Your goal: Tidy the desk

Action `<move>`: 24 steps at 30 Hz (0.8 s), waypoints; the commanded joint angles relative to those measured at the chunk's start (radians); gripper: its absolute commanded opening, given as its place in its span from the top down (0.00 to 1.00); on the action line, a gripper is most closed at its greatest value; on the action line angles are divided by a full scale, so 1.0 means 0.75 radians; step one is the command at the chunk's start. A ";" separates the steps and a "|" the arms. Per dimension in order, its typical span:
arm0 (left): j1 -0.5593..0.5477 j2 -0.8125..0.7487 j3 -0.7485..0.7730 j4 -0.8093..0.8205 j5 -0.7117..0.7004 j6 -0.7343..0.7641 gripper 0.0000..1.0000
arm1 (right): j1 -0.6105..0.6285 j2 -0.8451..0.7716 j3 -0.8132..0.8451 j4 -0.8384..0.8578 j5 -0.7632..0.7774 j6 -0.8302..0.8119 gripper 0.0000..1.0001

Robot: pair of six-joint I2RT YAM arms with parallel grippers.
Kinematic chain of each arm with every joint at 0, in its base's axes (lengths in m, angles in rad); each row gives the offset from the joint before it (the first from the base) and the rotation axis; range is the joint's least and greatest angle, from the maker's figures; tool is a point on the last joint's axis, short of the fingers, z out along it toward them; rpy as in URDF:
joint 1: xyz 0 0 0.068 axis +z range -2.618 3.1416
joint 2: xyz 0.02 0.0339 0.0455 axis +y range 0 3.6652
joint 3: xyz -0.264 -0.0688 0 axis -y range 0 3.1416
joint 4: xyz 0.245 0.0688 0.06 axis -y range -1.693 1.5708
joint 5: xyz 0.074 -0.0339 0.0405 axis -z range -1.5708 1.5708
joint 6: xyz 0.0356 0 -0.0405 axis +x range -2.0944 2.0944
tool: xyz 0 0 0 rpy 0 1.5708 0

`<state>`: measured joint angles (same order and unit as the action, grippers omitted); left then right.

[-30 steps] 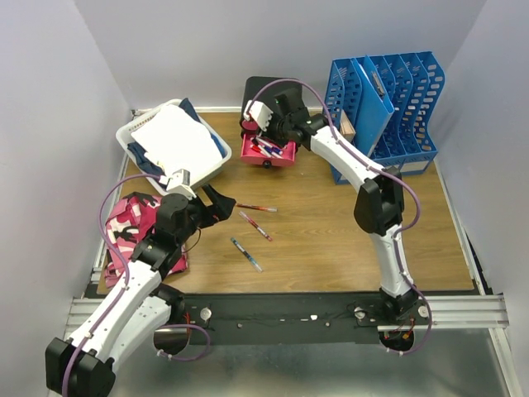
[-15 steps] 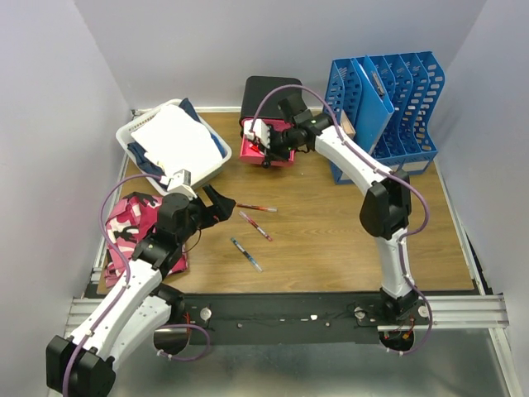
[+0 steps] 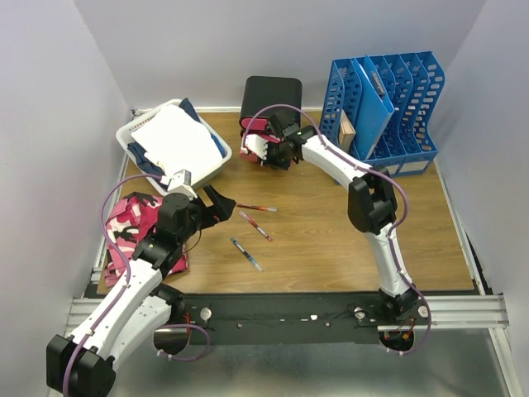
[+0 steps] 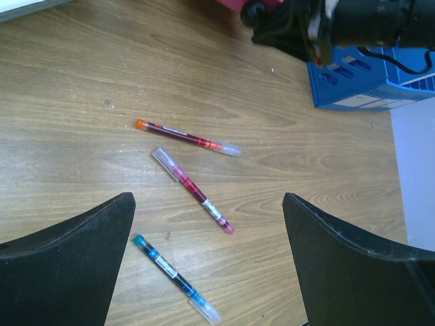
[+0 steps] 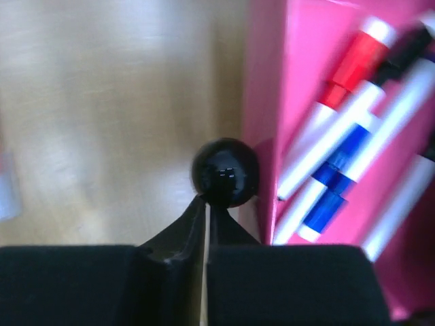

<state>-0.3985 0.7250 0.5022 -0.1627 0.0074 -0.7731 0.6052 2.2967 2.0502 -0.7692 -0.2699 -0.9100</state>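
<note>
The desk [image 3: 331, 240] is brown wood laminate. Three pens lie on it: a red pen [image 3: 256, 208], a pink pen [image 3: 255, 226] and a blue pen [image 3: 246, 255]. My left gripper [image 3: 221, 203] is open and empty just left of them. The left wrist view shows the red pen [image 4: 187, 138], pink pen [image 4: 194, 190] and blue pen [image 4: 175, 278] between the spread fingers. My right gripper [image 3: 269, 157] is shut at the front of the red drawer [image 3: 250, 139] of the black drawer unit [image 3: 271, 95]. Its tips [image 5: 206, 200] touch the black knob [image 5: 224, 172]. Several markers [image 5: 340, 170] lie in the drawer.
A white basket [image 3: 136, 136] with papers stands at the back left. A blue file rack [image 3: 388, 107] stands at the back right. A pink patterned pouch [image 3: 132, 223] lies at the left edge beside my left arm. The metal rail [image 3: 331, 310] runs along the front.
My right gripper has swung from above the open red drawer down to the drawer's front knob. The left arm and the pens have not moved.
</note>
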 commanded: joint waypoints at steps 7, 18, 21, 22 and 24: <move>0.010 0.068 0.009 0.100 0.080 -0.053 0.01 | 0.021 0.002 -0.081 0.686 0.458 0.262 0.18; 0.002 0.427 0.132 0.348 0.274 -0.139 0.06 | -0.034 -0.241 -0.079 0.175 -0.006 0.252 0.19; -0.035 0.605 0.230 0.393 0.287 -0.141 0.11 | -0.105 -0.376 -0.171 0.099 -0.165 0.307 0.28; -0.045 0.651 0.283 0.411 0.289 -0.139 0.13 | -0.150 -0.417 -0.205 0.091 -0.259 0.323 0.35; -0.066 0.799 0.340 0.454 0.285 -0.137 0.18 | -0.199 -0.515 -0.297 0.056 -0.368 0.369 0.47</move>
<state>-0.4149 1.1584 0.6548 0.0631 0.1768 -0.8658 0.5549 2.1056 1.9182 -0.6006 -0.2722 -0.6991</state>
